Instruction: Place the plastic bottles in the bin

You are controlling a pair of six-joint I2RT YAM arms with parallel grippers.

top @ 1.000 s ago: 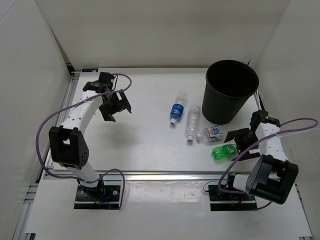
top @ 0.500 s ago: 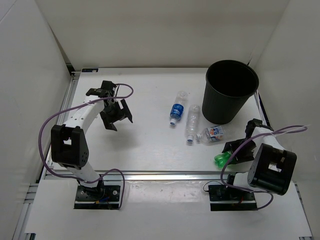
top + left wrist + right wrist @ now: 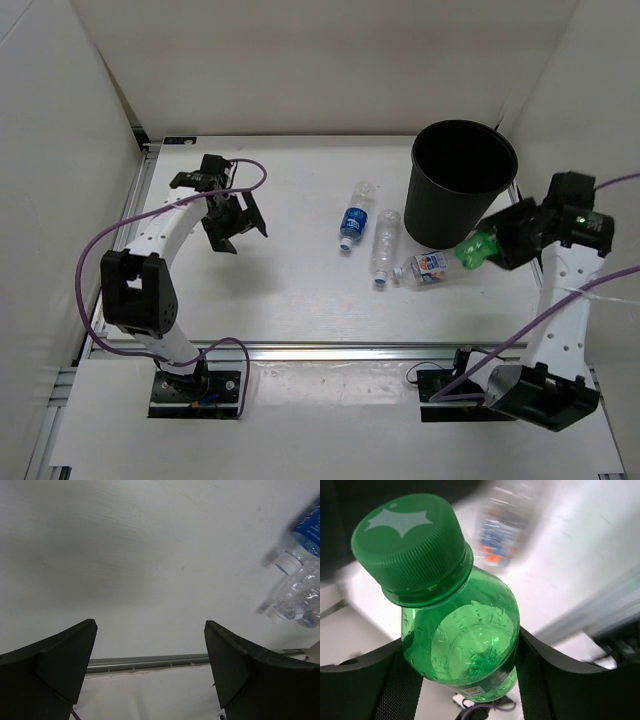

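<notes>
Right claw (image 3: 497, 245) grips the green bottle (image 3: 476, 250) above the surface (image 3: 300, 285), just beside the black bin (image 3: 440, 215), below its rim. Three clear bottles (image 3: 384, 245) lie near the bin. Left claw (image 3: 232, 222) hangs wide apart, well away from them.

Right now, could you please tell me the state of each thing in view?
green bottle: gripped, held above the table.
blue-label bottle: lying on table.
unlabelled bottle: lying on table.
white-red-blue-label bottle: lying by bin.
bin: upright, open-topped.
left fingers: open, empty.
right fingers: shut on green bottle.
</notes>
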